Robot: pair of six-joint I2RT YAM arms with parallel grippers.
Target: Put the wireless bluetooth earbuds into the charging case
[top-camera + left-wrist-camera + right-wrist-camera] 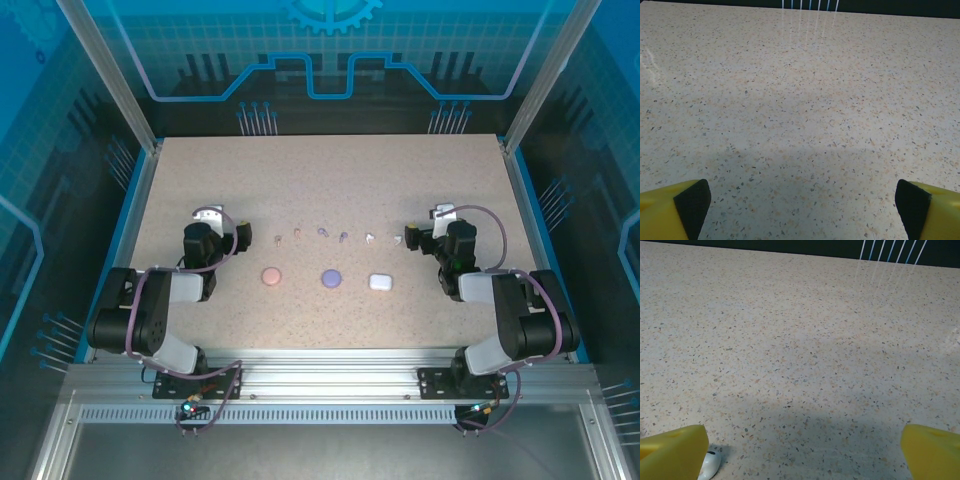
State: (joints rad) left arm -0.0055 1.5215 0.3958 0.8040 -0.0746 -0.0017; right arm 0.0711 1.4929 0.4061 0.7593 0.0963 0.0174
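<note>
Both grippers stand wide open and hold nothing: the left gripper hangs low over bare speckled table at the left end of the work area, with its black pads spread to the edges of its own view. The right gripper sits at the right end, one yellow finger just beside a white earbud. Outward from there, the earbuds lie in a loose row across the middle of the table between the two arms, pink toward the left, purple in the centre and white toward the right. Nearer the bases sit the pink case, purple case and white case, each roughly below its pair. Whether the lids are open is too small to tell. The buds are probably very light, hard and glossy, so they are likely to skid or flip under a careless pinch. A gentle grip across the rounded body, with the fingertips down at the table surface, seems the safest hold.
</note>
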